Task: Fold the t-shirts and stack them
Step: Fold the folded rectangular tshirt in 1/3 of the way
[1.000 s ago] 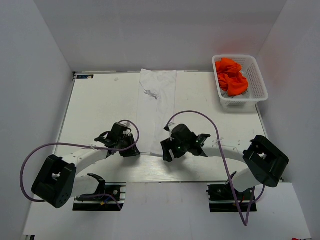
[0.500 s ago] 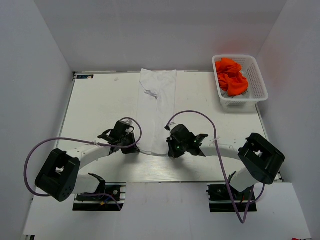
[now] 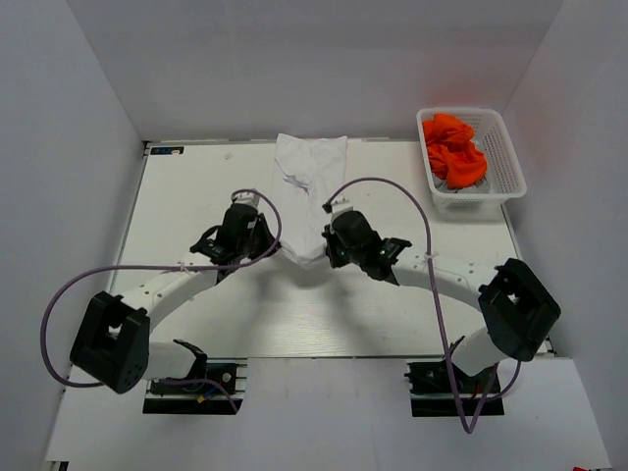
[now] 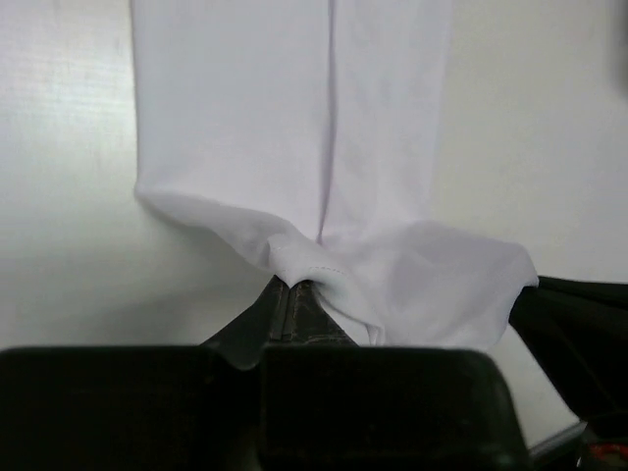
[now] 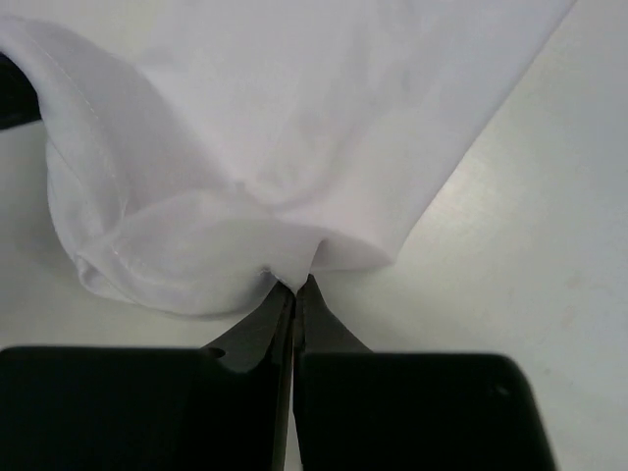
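2 arms reach from the near edge of the table (image 3: 186, 196) toward its middle, the left arm (image 3: 167, 285) and the right arm (image 3: 442, 280) bending inward until their wrists nearly face each other. The left jaws are pressed together on the near hem of the white t-shirt (image 3: 309, 186), at its left corner. The right jaws are clamped the same way on the hem's right corner. In both wrist views the cloth bunches and rolls where it is pinched, and the hem sags between the 2 grips. Beyond them the shirt lies as a long narrow strip running to the far edge, wrinkled near its far end. 1 purple cable (image 3: 383, 186) arcs from the right wrist above the table just beside the strip. At the far right corner a white lattice basket (image 3: 508, 157) holds the crumpled orange t-shirts (image 3: 453, 152), well apart from the white one.
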Robot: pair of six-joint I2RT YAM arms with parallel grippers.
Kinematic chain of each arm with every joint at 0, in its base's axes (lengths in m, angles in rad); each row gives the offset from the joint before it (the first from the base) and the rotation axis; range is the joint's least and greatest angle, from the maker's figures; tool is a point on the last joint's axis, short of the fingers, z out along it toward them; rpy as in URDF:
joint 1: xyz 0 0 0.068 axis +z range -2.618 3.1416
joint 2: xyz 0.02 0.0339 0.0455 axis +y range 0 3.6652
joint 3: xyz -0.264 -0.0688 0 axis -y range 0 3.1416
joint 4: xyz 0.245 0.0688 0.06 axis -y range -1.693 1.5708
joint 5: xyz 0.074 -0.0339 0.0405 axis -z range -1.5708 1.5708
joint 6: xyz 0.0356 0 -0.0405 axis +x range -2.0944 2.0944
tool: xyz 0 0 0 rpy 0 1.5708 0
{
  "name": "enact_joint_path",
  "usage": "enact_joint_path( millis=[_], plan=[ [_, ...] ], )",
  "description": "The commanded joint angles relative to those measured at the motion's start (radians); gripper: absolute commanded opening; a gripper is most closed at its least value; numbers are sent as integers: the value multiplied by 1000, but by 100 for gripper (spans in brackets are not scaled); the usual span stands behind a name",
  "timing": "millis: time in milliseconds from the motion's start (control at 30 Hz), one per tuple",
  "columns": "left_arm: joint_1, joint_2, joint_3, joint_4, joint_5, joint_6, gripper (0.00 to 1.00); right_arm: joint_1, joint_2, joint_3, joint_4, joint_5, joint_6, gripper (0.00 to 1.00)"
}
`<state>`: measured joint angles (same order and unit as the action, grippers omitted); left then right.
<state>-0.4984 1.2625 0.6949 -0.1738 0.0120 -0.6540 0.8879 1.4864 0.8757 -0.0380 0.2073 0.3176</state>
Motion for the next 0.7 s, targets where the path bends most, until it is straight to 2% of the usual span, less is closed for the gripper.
enact_joint_path(
  millis=[0, 133, 367, 667],
  plan=[
    [17, 78, 149, 42, -125, 14, 0, -46, 64, 127, 53, 92, -75, 0],
    [17, 204, 320, 19, -250, 48, 0, -119, 147, 277, 70, 100, -123, 0],
    [26, 472, 601, 0, -352, 140, 0, -219, 276, 428, 53, 29, -172, 0],
    [64, 663, 781, 0, -333, 159, 0, -316, 472, 620, 6, -98, -193, 0]
  ],
)
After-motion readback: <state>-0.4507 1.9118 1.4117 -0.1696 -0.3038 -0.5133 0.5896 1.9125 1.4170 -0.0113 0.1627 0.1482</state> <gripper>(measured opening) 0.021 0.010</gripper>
